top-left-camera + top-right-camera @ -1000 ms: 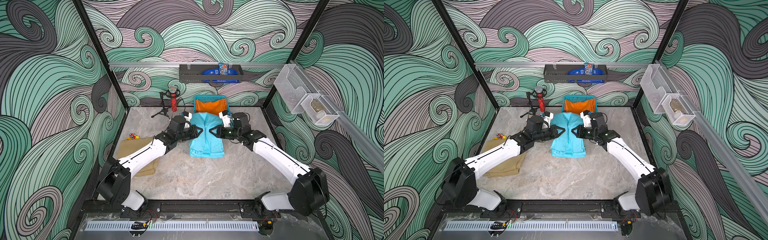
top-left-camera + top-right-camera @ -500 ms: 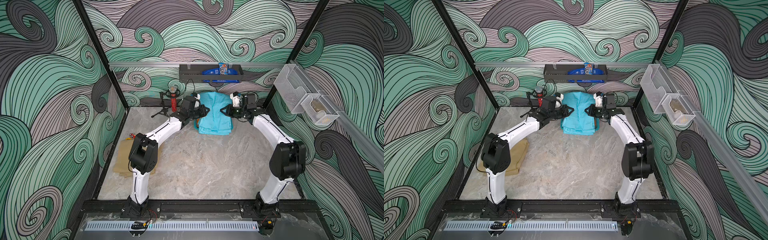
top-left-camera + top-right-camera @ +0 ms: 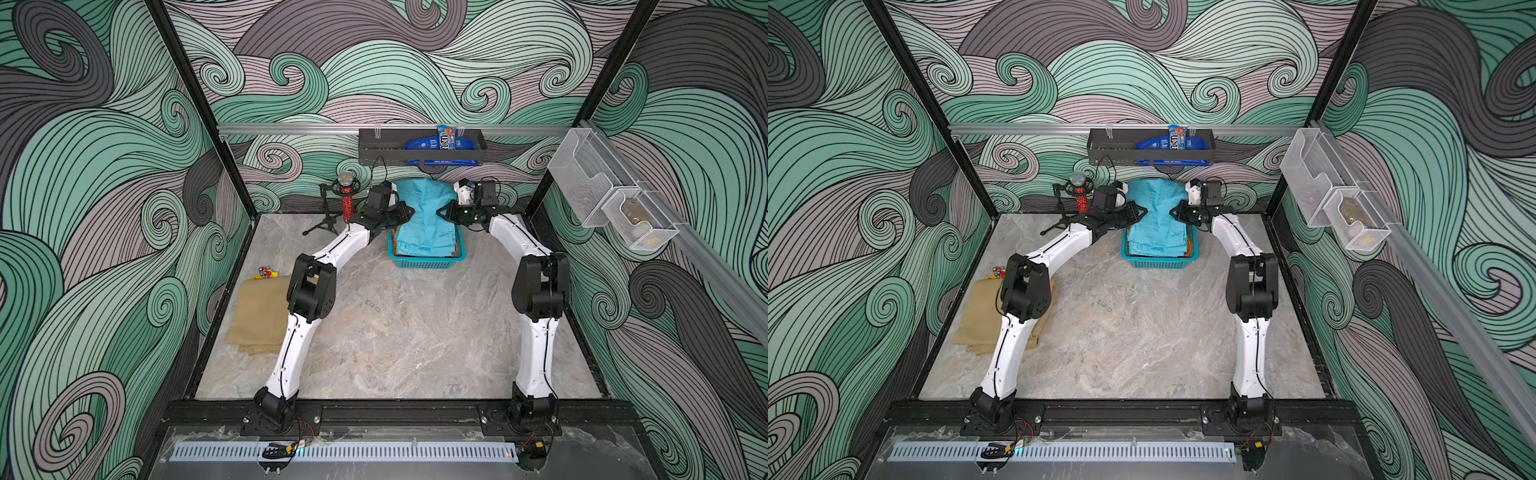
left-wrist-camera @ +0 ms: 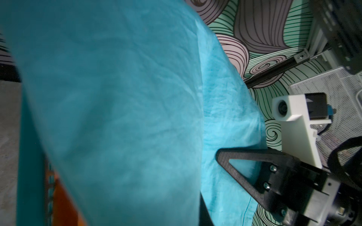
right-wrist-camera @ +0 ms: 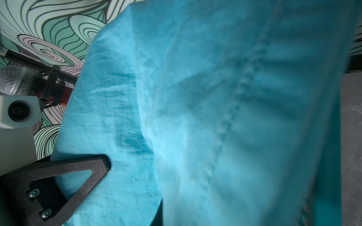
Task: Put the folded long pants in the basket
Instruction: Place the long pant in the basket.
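Marble table [image 3: 415, 340] within teal swirl-patterned walls [image 3: 104, 166].

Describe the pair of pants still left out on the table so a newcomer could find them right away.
Start at the marble tabletop and go to its edge beside the left arm's elbow. The folded tan pants lie flat there, partly hidden by that arm, just in front of a small red and yellow object. Unlike the turquoise pants over the basket, no tool holds them.
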Robot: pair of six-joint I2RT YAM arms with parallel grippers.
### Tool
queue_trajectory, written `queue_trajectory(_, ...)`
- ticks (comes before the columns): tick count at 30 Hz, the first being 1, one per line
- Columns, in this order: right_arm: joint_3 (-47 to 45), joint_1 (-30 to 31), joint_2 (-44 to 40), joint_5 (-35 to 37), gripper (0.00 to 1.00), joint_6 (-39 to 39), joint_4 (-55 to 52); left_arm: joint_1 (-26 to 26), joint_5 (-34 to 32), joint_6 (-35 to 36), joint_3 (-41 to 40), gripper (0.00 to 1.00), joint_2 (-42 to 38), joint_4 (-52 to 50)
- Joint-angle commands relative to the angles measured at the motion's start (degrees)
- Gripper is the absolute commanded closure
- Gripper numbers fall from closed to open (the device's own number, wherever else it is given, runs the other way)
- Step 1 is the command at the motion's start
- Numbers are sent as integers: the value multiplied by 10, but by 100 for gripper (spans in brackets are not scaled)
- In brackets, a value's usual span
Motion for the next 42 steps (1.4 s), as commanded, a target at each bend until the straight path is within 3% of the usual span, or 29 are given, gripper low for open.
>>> queue_trajectory(1,23,-7,24,3,100,-5,8,15,10,-14,21,100,22,25)
queue_trajectory(6,42,-7,60,8,98,-6,7,17,4,-13,14,98,34,38)
queue_trajectory(7,44,-7,63,14,85,-8,7,19,4,-13,15,83,36,43)
queue_trajectory(8,44,-8,64,24,68,-12,7,21,5,-14,18,53,39,46)
queue_trajectory(10,42,-10,56,48,39,-19,8,25,3,-13,28,13,39,44)
queue_trajectory(11,42,-12,49,61,20,-22,8,27,2,-9,32,2,36,43)
queue_trajectory(12,45,-14,42,70,2,-24,8,28,7,-3,34,1,34,45)
queue_trajectory(13,49,-19,37,73,0,-26,8,29,9,6,37,2,29,42)
queue_trajectory(20,44,-51,-31,66,0,-28,7,33,-13,67,28,2,-17,-10)
queue_trajectory(25,-50,-50,-122,77,0,-36,8,33,0,79,-51,1,-84,-13)
queue_trajectory(31,-239,-2,-270,99,1,-46,11,32,20,113,-266,1,-247,15)
queue_trajectory(36,-394,138,-378,153,1,5,66,50,-23,127,-503,1,-431,52)
queue_trajectory(42,-542,301,-430,182,1,153,240,162,-53,86,-756,1,-634,67)
